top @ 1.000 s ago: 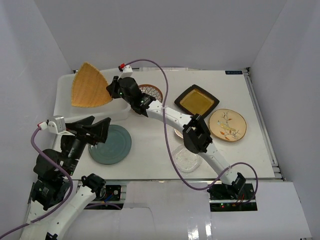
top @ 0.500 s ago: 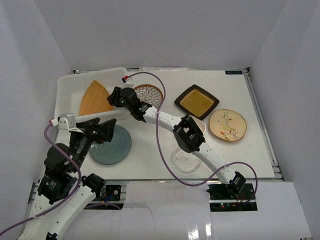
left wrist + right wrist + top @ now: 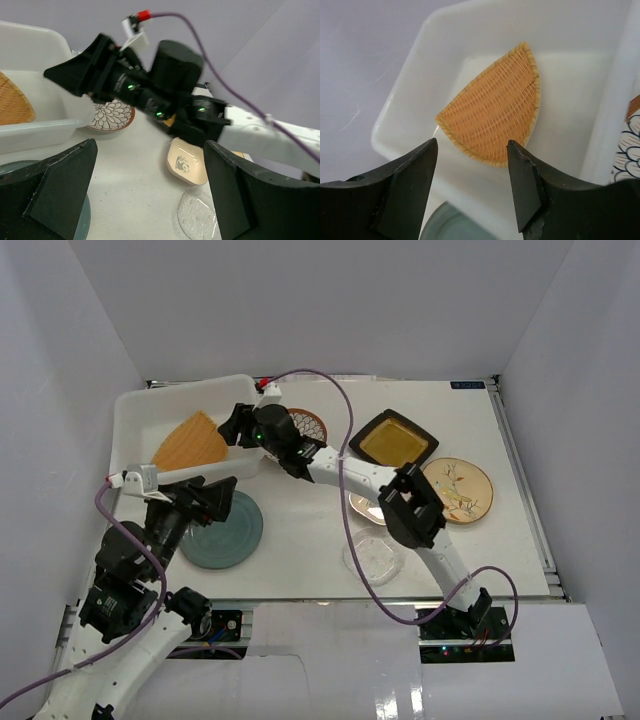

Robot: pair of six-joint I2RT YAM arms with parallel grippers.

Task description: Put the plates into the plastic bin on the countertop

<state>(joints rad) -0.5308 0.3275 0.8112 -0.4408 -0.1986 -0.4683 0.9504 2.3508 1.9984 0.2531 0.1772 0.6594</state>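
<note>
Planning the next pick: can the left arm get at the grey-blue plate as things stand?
Probably yes: the left arm hovers over the edge of the grey-blue plate, jaws open; nothing lies on it.

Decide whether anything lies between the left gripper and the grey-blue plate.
Nothing visible does. The left gripper hangs open high above the far-left edge of the grey-blue plate, beside the near wall of the bin, with no other dish in between.

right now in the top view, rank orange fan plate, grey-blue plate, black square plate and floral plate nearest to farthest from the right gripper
From the right gripper:
1. orange fan plate, just left, in the bin
2. grey-blue plate, toward the near edge
3. black square plate, to the right
4. floral plate, far right
</note>
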